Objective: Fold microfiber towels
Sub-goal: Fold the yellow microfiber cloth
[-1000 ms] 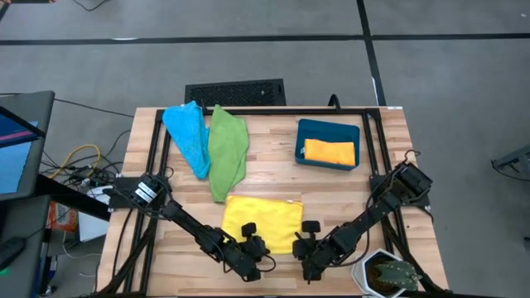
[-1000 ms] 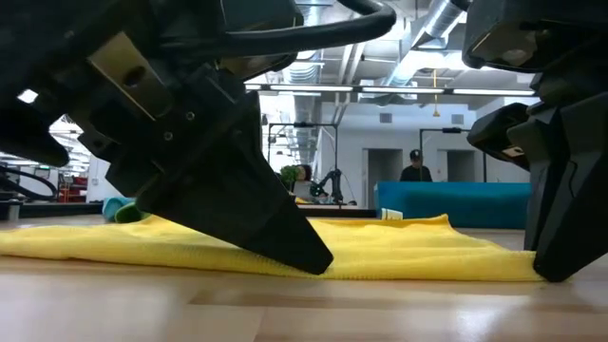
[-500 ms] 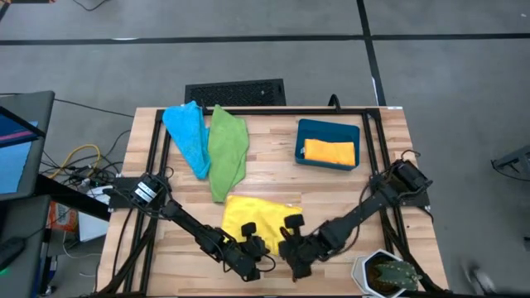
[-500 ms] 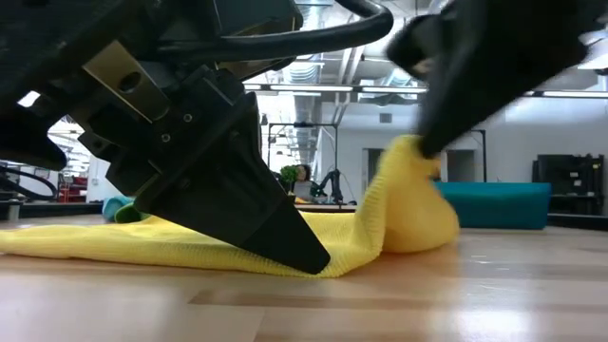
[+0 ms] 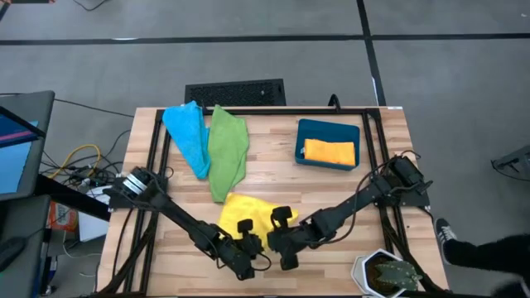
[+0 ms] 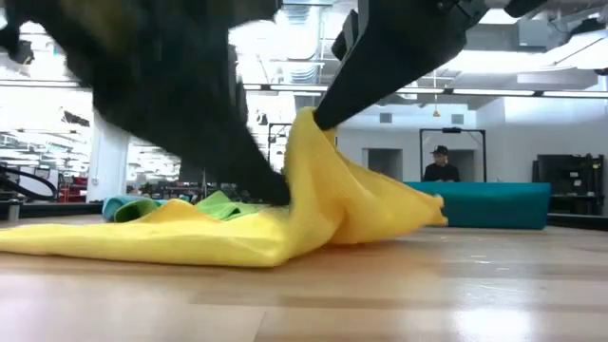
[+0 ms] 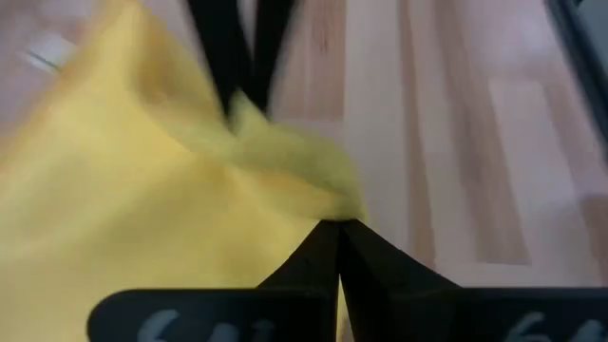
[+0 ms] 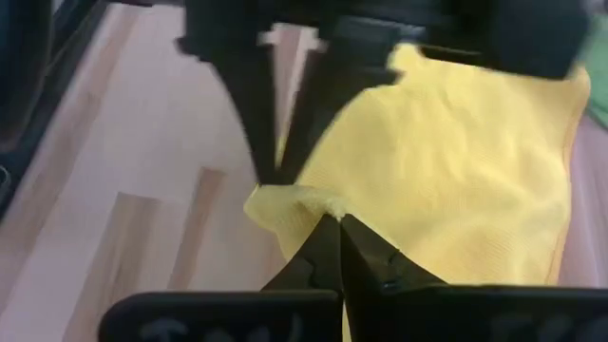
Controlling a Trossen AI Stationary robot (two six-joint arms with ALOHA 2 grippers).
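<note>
1. Two grippers are meeting at the near edge of the wooden table (image 5: 273,178), both pinching the yellow towel (image 5: 246,211), which is lying at the front centre, between the arms.
2. Left gripper (image 5: 252,254): its fingers are pressed together on the towel's near edge; in the left wrist view the fingers (image 7: 356,266) are converging to a point with yellow cloth (image 7: 142,190) caught at their tip.
3. Right gripper (image 5: 280,242): its fingers are likewise clamped together on a corner of the same towel; in the right wrist view the closed tips (image 8: 334,249) are biting the cloth's bunched edge (image 8: 285,201), just beside the left gripper's fingers (image 8: 261,123).
4. Low view: the held corner of the yellow towel (image 6: 313,180) is standing lifted into a peak over the rest of the cloth, which is lying flat on the table (image 6: 380,294).
5. Light blue towel (image 5: 188,136) and green towel (image 5: 228,151) are lying crumpled side by side at the far left of the table, touching each other; the green one's near end is touching the yellow towel.
6. Orange towel (image 5: 330,152) is resting folded inside the teal bin (image 5: 328,127) at the far right.
7. Person (image 6: 439,163) is standing in the room behind the table.
</note>
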